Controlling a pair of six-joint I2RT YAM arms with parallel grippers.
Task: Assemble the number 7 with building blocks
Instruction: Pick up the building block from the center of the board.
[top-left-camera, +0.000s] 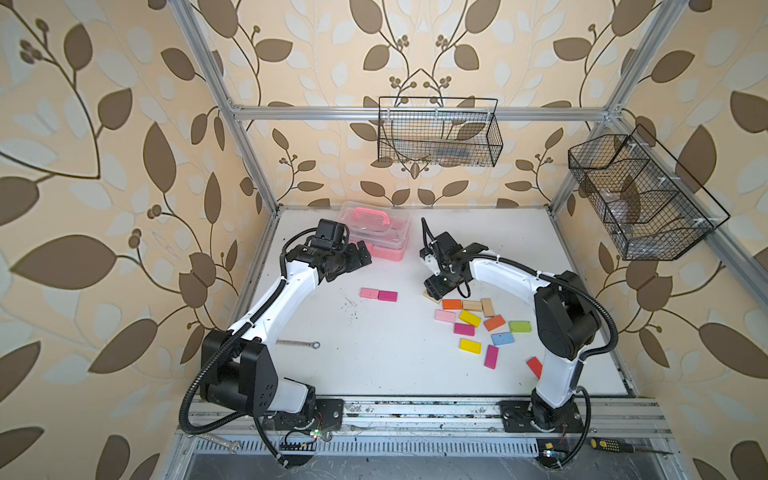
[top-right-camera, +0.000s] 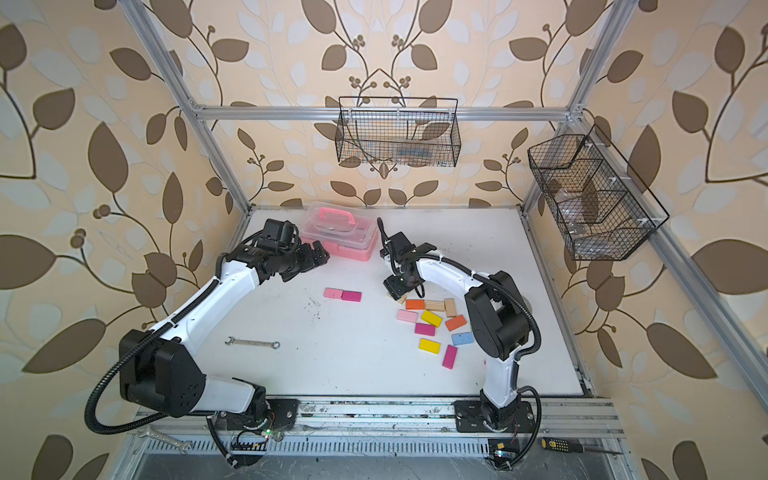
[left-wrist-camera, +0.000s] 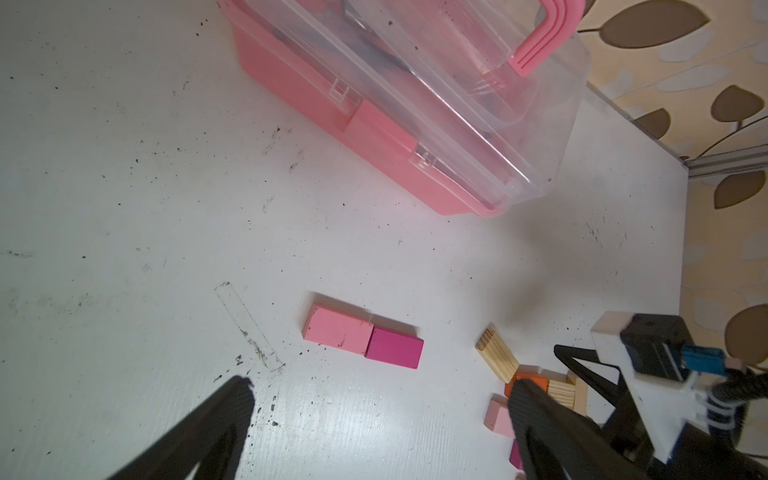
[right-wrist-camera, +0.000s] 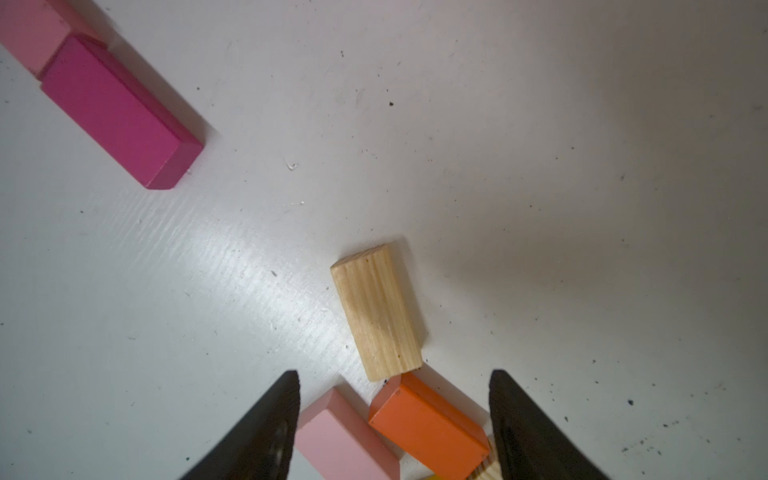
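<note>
Up top, in both top views, a pink block (top-left-camera: 369, 293) and a magenta block (top-left-camera: 387, 296) lie end to end mid-surface (top-left-camera: 374, 365) (a short bar), with the loose blocks (top-left-camera: 469, 318) clustered by the right pincer (top-left-camera: 434, 289). From the left wrist, the left pincer (left-wrist-camera: 382, 388) gapes wide, holding nothing, near the pink case (left-wrist-camera: 332, 108). From the right wrist, the right pincer (right-wrist-camera: 395, 377) stands parted, gripping nothing, over an orange block (right-wrist-camera: 428, 424) beside a wooden block (right-wrist-camera: 378, 311).

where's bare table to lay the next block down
Bare table lies near-side of the pink-and-magenta bar, between the wrench and the loose blocks; the far right corner is bare too. Crowded among those blocks by the right gripper.
</note>
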